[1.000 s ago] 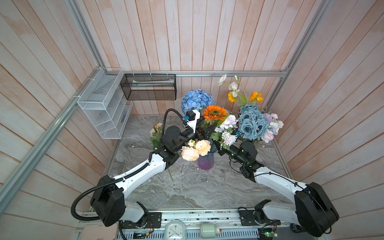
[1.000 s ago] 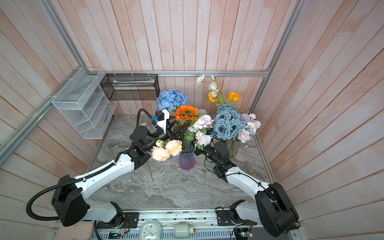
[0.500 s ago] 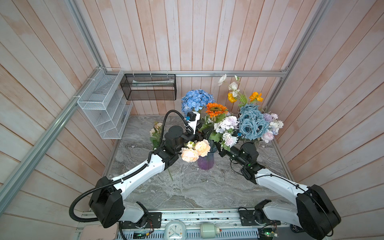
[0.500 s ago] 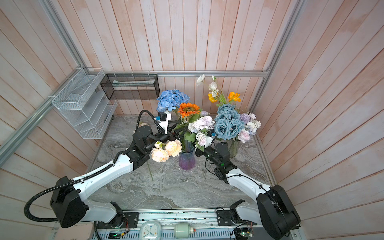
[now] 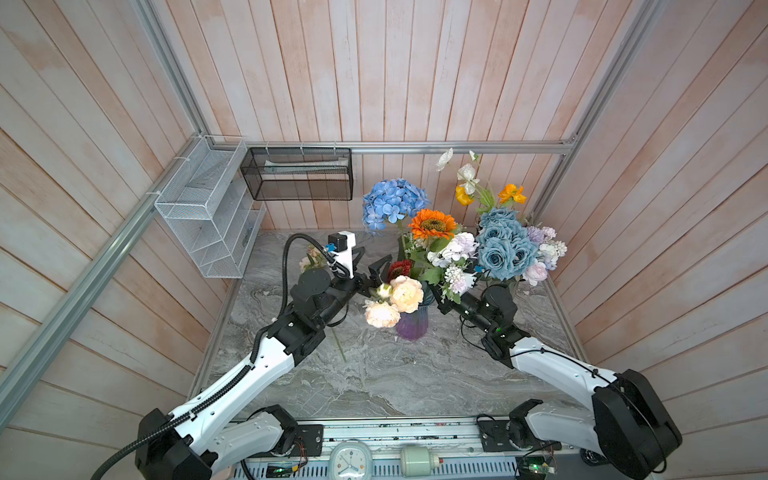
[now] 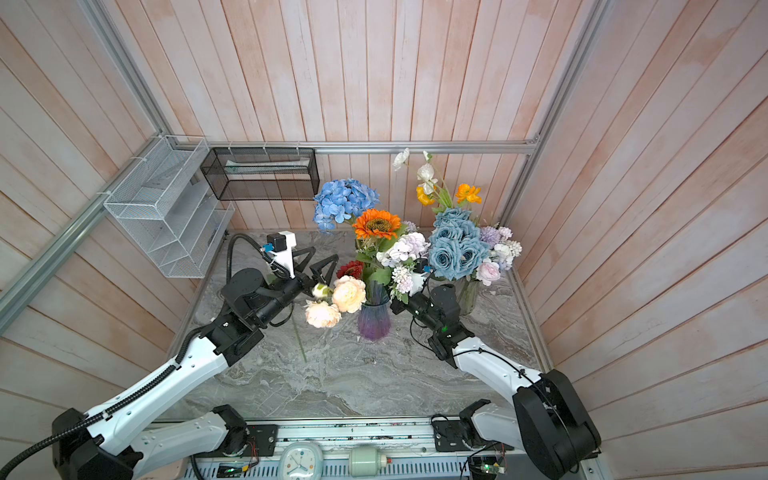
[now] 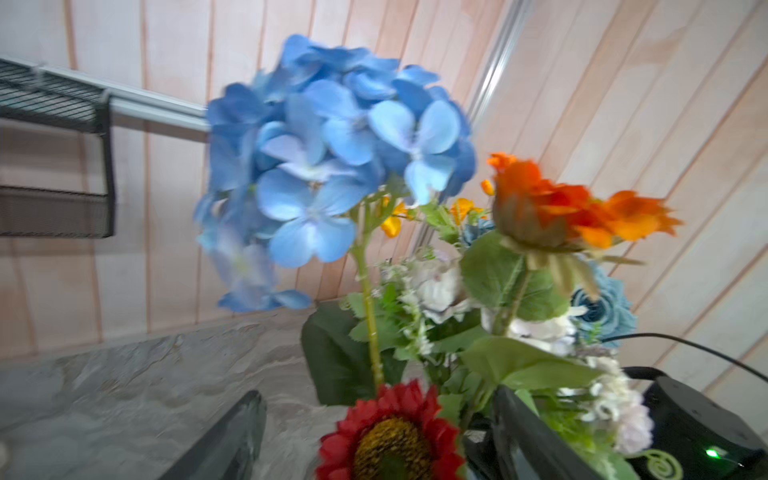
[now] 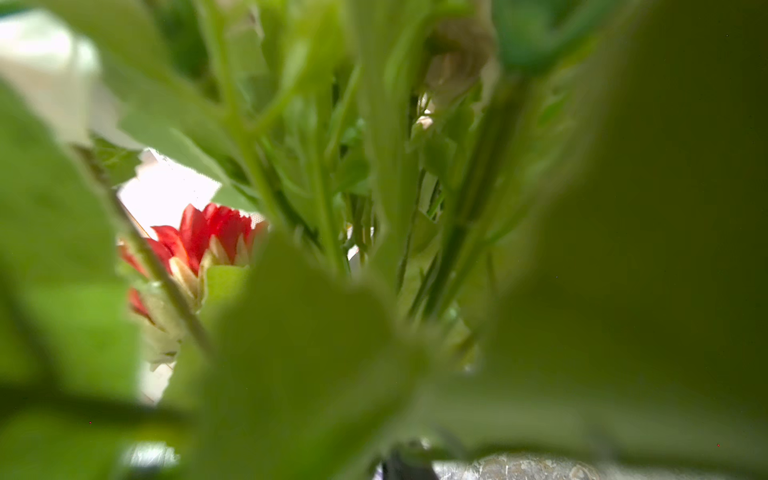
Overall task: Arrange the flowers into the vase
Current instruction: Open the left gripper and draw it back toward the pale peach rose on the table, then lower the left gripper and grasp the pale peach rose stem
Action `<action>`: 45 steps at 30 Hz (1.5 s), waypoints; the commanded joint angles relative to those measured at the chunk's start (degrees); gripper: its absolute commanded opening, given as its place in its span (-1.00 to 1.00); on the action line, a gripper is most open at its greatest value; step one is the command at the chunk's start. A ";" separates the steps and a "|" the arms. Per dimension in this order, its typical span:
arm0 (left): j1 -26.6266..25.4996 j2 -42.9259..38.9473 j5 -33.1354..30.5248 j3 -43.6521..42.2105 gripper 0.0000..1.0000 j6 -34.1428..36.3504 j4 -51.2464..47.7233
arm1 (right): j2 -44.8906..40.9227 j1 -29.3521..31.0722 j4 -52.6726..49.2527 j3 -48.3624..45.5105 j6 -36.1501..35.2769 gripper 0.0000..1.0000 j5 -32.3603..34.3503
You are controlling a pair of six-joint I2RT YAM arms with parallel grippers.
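Most flowers were seen set in the vase between the wide-open, empty left gripper and the closed right gripper, one stem being left on the bench behind the left gripper.

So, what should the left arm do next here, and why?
Probably draw the left gripper back from the flowers: its jaws stand open, gripping nothing, close by the red sunflower, and the orange sunflower already stands in the purple vase. One stem lies on the table under that arm.
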 commanded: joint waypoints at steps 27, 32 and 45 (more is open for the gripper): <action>26.07 14.13 -8.57 -12.07 0.68 -10.41 -2.53 | -1.44 0.41 -8.02 2.53 -3.09 -0.62 -0.66; 27.19 19.79 -7.99 -9.27 0.66 -10.27 -4.89 | -2.60 0.38 -8.50 1.51 -3.23 -0.60 0.06; 32.95 40.80 0.08 7.31 0.29 -6.76 -15.25 | -3.18 0.37 -9.96 1.69 -4.74 -0.59 1.03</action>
